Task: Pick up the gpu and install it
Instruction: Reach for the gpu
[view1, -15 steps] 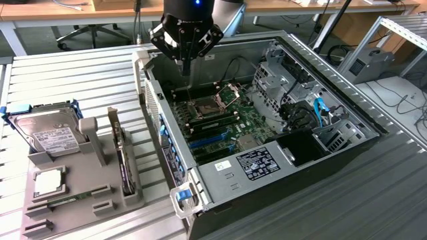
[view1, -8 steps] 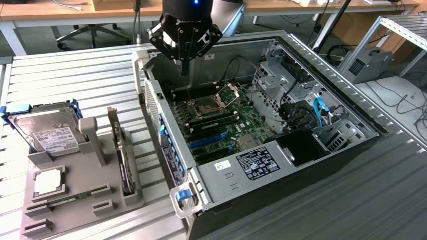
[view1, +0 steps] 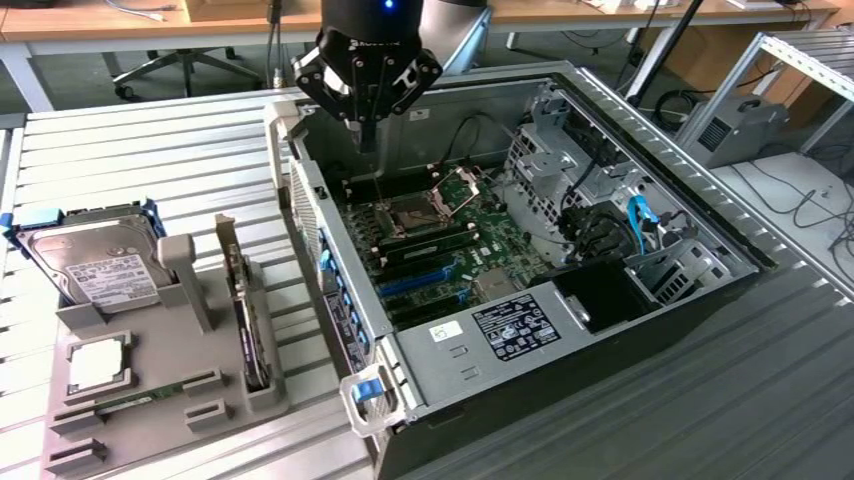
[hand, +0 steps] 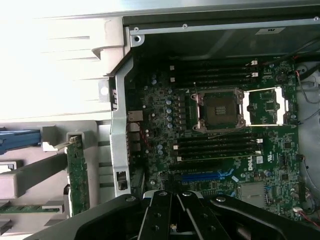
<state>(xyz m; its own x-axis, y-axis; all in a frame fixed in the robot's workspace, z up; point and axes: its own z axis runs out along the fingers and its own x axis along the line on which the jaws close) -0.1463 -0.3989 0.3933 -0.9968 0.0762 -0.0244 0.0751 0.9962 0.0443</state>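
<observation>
The gpu (view1: 247, 312) stands on edge in a slot of the grey holder (view1: 160, 440) at the exterior view's left, its silver bracket at the far end. In the wrist view the gpu (hand: 78, 172) is a thin green strip beside the case wall. My gripper (view1: 364, 135) hangs over the far left corner of the open computer case (view1: 601, 380), well apart from the gpu. Its fingers are shut together with nothing between them. In the wrist view, my gripper (hand: 173, 226) sits above the motherboard (hand: 165, 120) near the blue slot (hand: 200, 176).
A silver hard drive (view1: 104, 268) with a white label stands in the holder beside the gpu, with a memory stick (view1: 134, 400) and a processor chip (view1: 96, 362) lying lower down. The open socket (hand: 220, 110) and drive cages (view1: 587, 170) fill the case. Desks and chairs stand behind.
</observation>
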